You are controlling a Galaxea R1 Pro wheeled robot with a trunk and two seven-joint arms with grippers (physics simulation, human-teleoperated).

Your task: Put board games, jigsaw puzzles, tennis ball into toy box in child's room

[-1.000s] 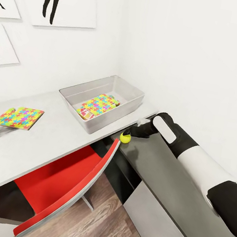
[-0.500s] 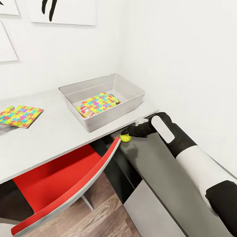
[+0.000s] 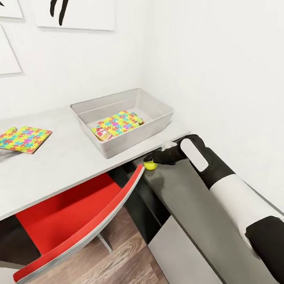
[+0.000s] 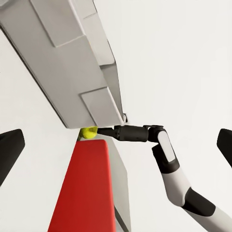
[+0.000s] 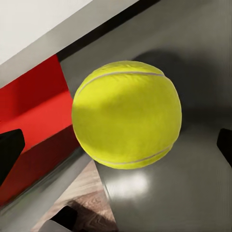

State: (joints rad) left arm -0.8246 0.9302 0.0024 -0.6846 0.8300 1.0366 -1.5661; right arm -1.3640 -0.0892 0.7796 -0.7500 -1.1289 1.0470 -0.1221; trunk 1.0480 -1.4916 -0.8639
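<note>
Because the tennis ball (image 3: 151, 165) rests at the very edge of the lower dark grey cabinet top (image 3: 205, 208), just beside the back of the red chair (image 3: 77, 223), the main hazard is a push instead of a grasp. Should one fingertip meet the ball before the other, the ball would likely roll off the edge and drop past the chair to the wood floor (image 3: 127, 259). A round, smooth ball offers little contact area, so an off-centre closure could also squeeze it out sideways.

The right gripper (image 3: 153, 160) is positioned at the ball. In the right wrist view, the ball (image 5: 126, 114) sits large and centred between the two dark fingers (image 5: 9, 150), which appear at opposite margins of the frame: the jaws are spread wide, wider than the ball, and neither finger is seen touching it (contact at the hidden far side cannot be ruled out). Nothing is held.

The left gripper (image 4: 116, 145) is likewise spread wide and empty, its fingers at the frame margins in the left wrist view.

The toy box (image 3: 156, 126) stands near on the pale table (image 3: 40, 166), already containing one jigsaw puzzle (image 3: 118, 123); a second jigsaw puzzle (image 3: 22, 138) lies on the table well apart from it.
</note>
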